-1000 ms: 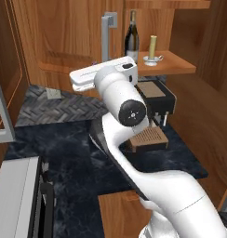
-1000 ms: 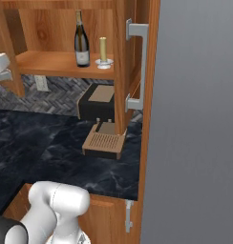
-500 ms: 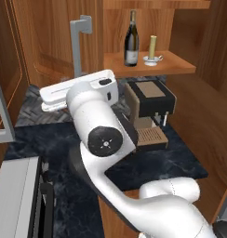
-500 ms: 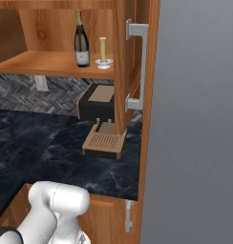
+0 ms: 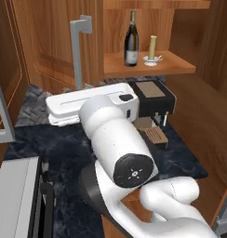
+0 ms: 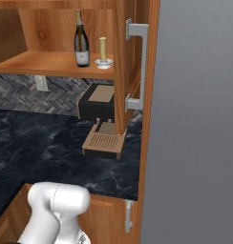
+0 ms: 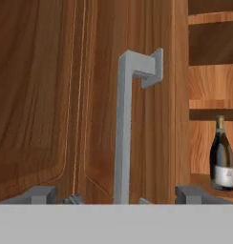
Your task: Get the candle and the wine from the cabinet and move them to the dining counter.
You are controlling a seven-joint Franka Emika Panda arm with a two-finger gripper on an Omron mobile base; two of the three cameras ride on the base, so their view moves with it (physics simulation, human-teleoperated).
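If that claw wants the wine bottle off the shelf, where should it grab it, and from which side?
Probably the wine bottle is best taken around its straight body, near the pale label, coming in level from the open front of the cabinet shelf. It stands upright, and the candle stands apart on its right, so the claw's fingers should fit either side.

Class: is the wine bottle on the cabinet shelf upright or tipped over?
Upright. The wine bottle stands on its base on the shelf, neck pointing up, beside the candle.
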